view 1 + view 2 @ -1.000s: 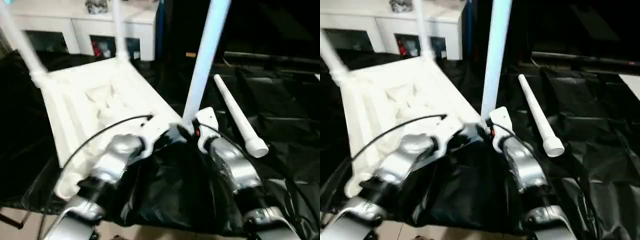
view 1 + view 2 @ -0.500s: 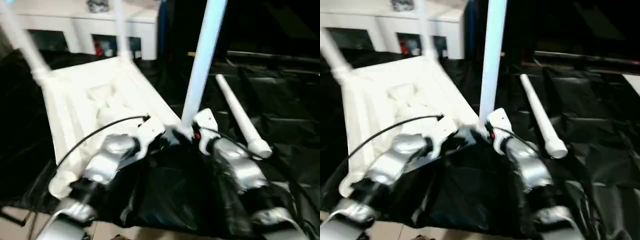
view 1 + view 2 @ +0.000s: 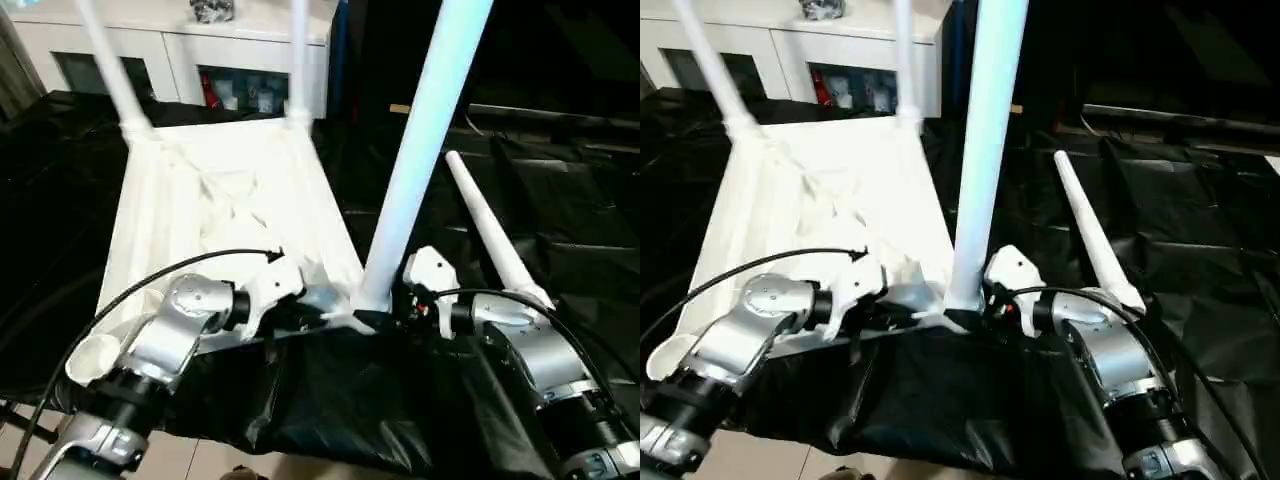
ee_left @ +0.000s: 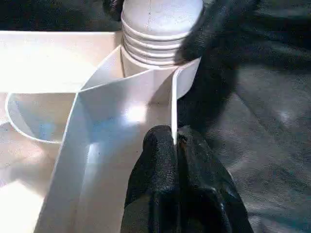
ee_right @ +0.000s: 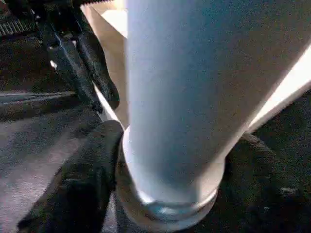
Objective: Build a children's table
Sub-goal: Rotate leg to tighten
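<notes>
Black sheeting (image 3: 560, 200) bears the upturned tabletop (image 3: 230, 210); right tool (image 5: 165, 194) pinches an upright leg (image 3: 420, 150), left tool (image 4: 177, 160) the rim.

Light falls from above onto my work. Table top (image 3: 220, 215) glares near-white, ribs washed out. Black sheet (image 3: 560, 200) swallows detail in shadow. Upright leg (image 5: 184, 97) close, soft-focused.

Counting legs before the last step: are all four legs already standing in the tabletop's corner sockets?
No: one loose leg lies flat on the black sheet beside the tabletop, in no socket.
</notes>
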You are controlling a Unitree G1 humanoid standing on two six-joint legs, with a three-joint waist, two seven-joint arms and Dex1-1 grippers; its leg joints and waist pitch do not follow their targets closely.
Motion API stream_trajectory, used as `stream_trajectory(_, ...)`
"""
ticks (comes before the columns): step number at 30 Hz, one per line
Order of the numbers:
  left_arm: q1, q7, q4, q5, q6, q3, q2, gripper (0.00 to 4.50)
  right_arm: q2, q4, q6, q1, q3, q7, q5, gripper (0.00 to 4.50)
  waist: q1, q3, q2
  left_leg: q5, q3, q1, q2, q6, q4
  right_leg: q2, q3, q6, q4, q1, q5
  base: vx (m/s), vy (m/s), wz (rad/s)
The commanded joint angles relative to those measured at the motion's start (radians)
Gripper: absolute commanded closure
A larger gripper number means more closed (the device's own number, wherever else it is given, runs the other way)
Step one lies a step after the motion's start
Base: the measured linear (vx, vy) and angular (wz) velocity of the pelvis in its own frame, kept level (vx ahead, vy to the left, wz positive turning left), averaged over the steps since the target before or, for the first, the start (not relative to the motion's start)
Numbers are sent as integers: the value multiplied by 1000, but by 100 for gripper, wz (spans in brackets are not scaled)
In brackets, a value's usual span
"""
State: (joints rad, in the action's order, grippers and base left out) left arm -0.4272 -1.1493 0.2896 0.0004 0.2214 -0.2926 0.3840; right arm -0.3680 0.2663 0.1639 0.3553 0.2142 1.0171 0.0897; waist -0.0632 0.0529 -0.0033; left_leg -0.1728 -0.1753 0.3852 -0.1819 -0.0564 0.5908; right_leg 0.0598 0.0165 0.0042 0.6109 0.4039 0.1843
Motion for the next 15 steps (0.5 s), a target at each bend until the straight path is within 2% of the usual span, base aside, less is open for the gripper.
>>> stream_trajectory(1, -11, -7, -48, -40, -9, -10, -19, 450, 16, -43, 1, -1, 58, 48, 27, 168, 2, -57, -7, -266, 11, -20, -45, 31, -76, 68, -31, -200, -80, -34, 285, 0, 0, 0)
stream_trajectory(9, -16, 47, -33, -11, -12, -8, -37, 450, 44, -27, 10, -5, 55, -4, 3, 181, 3, -59, -11, -242, 10, -18, -43, 32, -74, 67, -32, -201, -78, -36, 257, 0, 0, 0)
stream_trajectory(10, -33, 106, -8, 7, -1, -2, -62, 450, 76, 6, 27, 3, 37, -81, -16, 182, 3, -58, -10, -250, 11, -19, -43, 29, -74, 68, -31, -198, -79, -35, 274, 0, 0, 0)
stream_trajectory(11, -33, 106, -8, 7, -1, -2, -62, 450, 76, 6, 27, 3, 37, -81, -16, 182, 5, -56, -10, -253, 10, -19, -42, 26, -74, 67, -32, -197, -80, -33, 282, 0, 0, 0)
stream_trajectory(13, -55, 174, 24, 24, 9, 7, -96, 450, 119, 56, 47, 17, 14, -191, -43, 183, 7, -55, -11, -285, 13, -22, -40, 6, -76, 68, -30, -180, -87, -31, 353, 0, 0, 0)
stream_trajectory(15, -85, 255, 62, 46, 32, 8, -147, 450, 182, 122, 66, 37, -21, -344, -69, 183, 13, -54, -9, -301, 14, -20, -39, -8, -78, 67, -31, -168, -89, -28, 384, 0, 0, 0)
